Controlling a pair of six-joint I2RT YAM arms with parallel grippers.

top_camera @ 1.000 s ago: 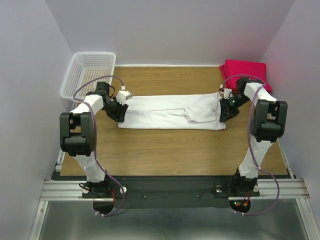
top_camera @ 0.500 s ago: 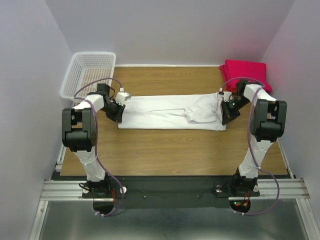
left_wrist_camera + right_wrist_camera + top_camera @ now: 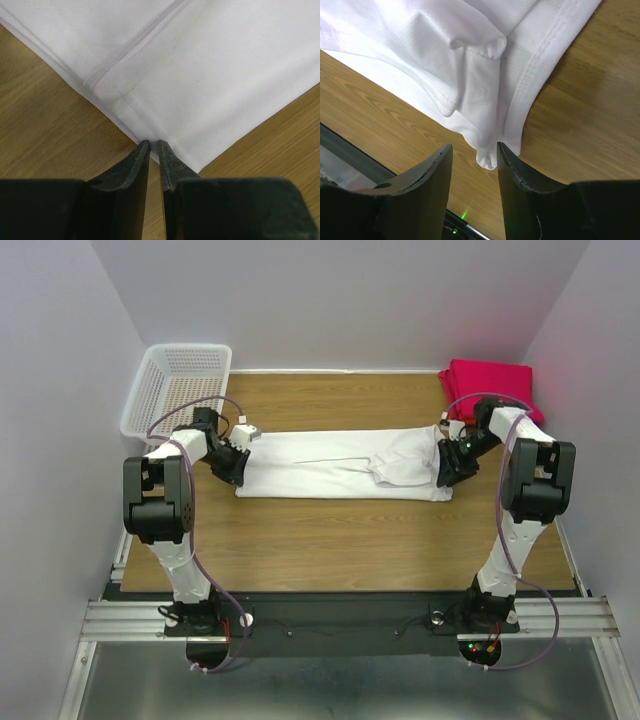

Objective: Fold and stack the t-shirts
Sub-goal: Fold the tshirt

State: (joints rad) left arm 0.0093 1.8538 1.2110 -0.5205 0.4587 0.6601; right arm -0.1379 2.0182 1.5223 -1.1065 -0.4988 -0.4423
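Note:
A plain white t-shirt [image 3: 340, 465] lies folded into a long strip across the middle of the table. My left gripper [image 3: 236, 462] is at its left end. In the left wrist view its jaws [image 3: 151, 145] are closed to a thin slit on the hemmed corner of the shirt [image 3: 200, 75]. My right gripper [image 3: 448, 466] is at the shirt's right end. In the right wrist view it [image 3: 474, 147] is open, with a bunched tip of the white cloth [image 3: 487, 157] between the fingers. A folded red t-shirt pile [image 3: 488, 382] sits at the back right.
A white lattice basket [image 3: 180, 390] stands at the back left corner. Bare wooden table [image 3: 340, 540] lies in front of the shirt. Walls close in on the left, right and back.
My right gripper has shifted slightly along the shirt's right end. My left gripper has barely moved since half a second ago. The shirt lies as before.

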